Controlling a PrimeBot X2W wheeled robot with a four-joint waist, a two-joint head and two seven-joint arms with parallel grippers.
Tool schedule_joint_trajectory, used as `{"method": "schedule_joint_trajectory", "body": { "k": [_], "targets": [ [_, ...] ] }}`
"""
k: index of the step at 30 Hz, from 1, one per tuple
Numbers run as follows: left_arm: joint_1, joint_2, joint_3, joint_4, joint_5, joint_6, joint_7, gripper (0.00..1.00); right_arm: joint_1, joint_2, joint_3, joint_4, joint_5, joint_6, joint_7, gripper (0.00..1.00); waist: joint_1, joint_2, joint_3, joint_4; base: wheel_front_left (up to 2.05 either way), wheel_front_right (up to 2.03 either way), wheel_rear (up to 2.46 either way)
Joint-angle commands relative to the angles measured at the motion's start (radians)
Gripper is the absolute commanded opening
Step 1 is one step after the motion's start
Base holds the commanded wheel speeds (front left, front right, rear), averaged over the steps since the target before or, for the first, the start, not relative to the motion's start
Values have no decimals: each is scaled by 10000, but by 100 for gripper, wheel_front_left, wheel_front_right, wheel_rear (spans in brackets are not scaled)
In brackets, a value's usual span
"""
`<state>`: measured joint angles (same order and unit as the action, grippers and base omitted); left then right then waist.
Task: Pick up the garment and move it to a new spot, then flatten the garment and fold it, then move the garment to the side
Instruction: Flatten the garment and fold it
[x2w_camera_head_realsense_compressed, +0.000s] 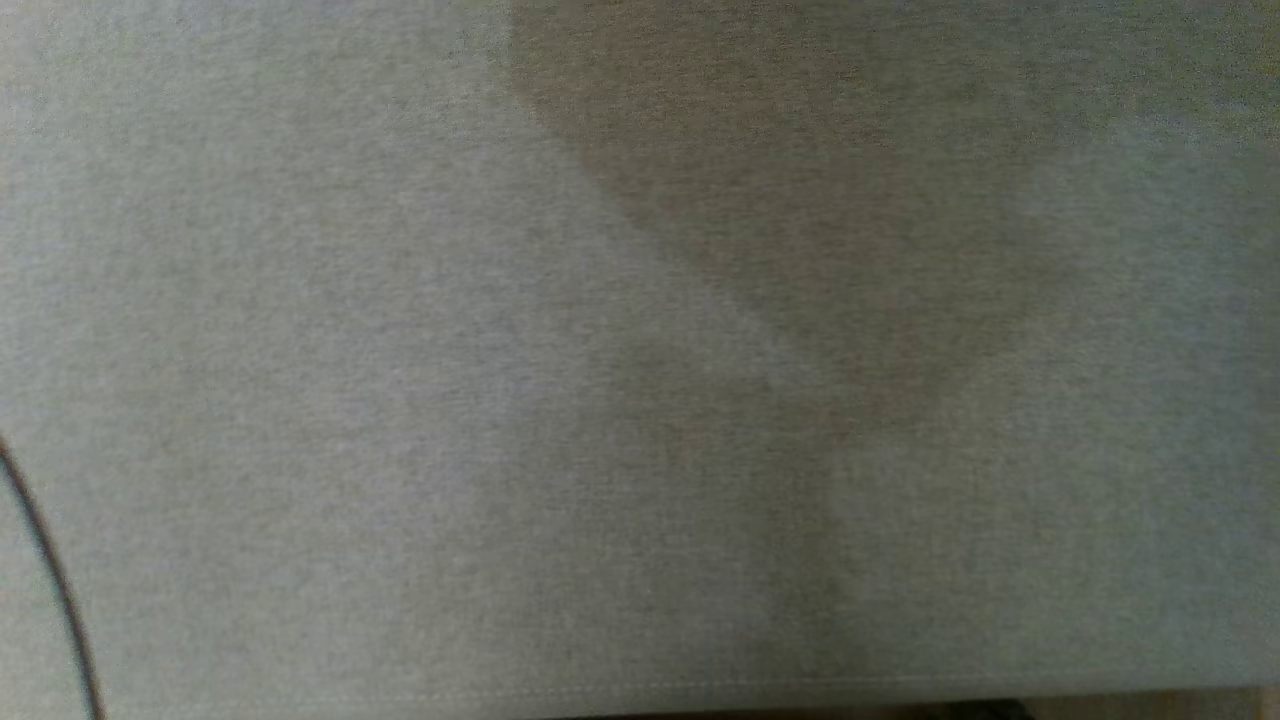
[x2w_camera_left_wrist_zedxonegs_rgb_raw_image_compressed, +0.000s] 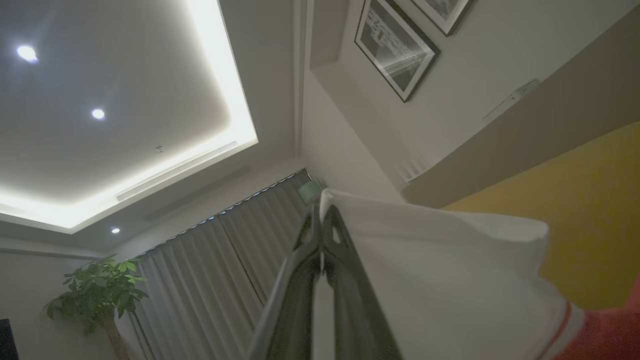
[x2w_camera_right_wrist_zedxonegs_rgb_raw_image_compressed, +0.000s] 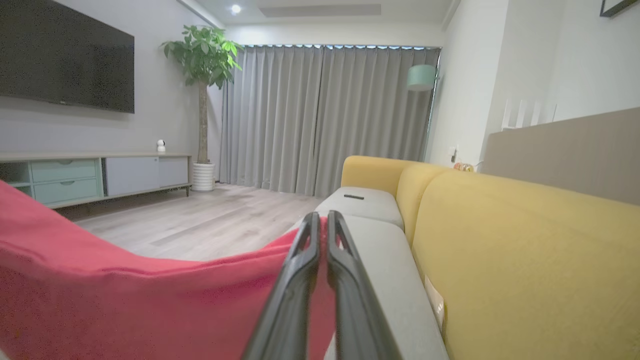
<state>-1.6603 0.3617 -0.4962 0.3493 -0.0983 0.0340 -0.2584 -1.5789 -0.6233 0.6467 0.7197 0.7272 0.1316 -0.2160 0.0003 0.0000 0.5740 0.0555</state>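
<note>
Garment (x2w_camera_right_wrist_zedxonegs_rgb_raw_image_compressed: 125, 295), red with a white section: held up at the sofa, the left gripper (x2w_camera_left_wrist_zedxonegs_rgb_raw_image_compressed: 321, 214) pressed together on the white part, the right gripper (x2w_camera_right_wrist_zedxonegs_rgb_raw_image_compressed: 322, 220) pinching the red cloth. Surface: grey woven fabric (x2w_camera_head_realsense_compressed: 400, 350) at close range, a stitched seam along its lower edge. Room: yellow sofa back (x2w_camera_right_wrist_zedxonegs_rgb_raw_image_compressed: 525, 260), grey seat (x2w_camera_right_wrist_zedxonegs_rgb_raw_image_compressed: 380, 255), grey curtains (x2w_camera_right_wrist_zedxonegs_rgb_raw_image_compressed: 325, 115), potted plant (x2w_camera_right_wrist_zedxonegs_rgb_raw_image_compressed: 202, 50), wall television (x2w_camera_right_wrist_zedxonegs_rgb_raw_image_compressed: 65, 55), pale wood floor (x2w_camera_right_wrist_zedxonegs_rgb_raw_image_compressed: 210, 220).

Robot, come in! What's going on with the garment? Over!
Left gripper shut on garment, white part. Right gripper shut on red part. Garment held between both, yellow sofa alongside. Nothing seen blocking.
</note>
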Motion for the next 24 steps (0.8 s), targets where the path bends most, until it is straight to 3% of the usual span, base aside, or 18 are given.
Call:
{"method": "schedule_joint_trajectory", "body": {
  "k": [1, 8, 16, 24],
  "targets": [
    [340, 461, 407, -460, -2, -12, -31, 0, 80, -115, 67, -182, -79, -9, -150, 0, -3, 0, 103, 178, 0, 0, 0],
    [4195, 361, 897, -2152, -350, -181, -32, 0, 2184, -220, 463, -114, 557, -9, -441, 0, -3, 0, -416, 496, 0, 0, 0],
    [9585, 342, 1593, -3799, -427, -428, -33, 0, 5799, -380, 641, -860, 1425, -9, -455, 0, -3, 0, -1962, 381, 0, 0, 0],
    [13897, -179, 2164, -4308, -518, -549, -33, 0, 9442, -222, -590, -1684, 894, -9, -456, 0, -3, 0, -3541, 304, 0, 0, 0]
  ]
}}
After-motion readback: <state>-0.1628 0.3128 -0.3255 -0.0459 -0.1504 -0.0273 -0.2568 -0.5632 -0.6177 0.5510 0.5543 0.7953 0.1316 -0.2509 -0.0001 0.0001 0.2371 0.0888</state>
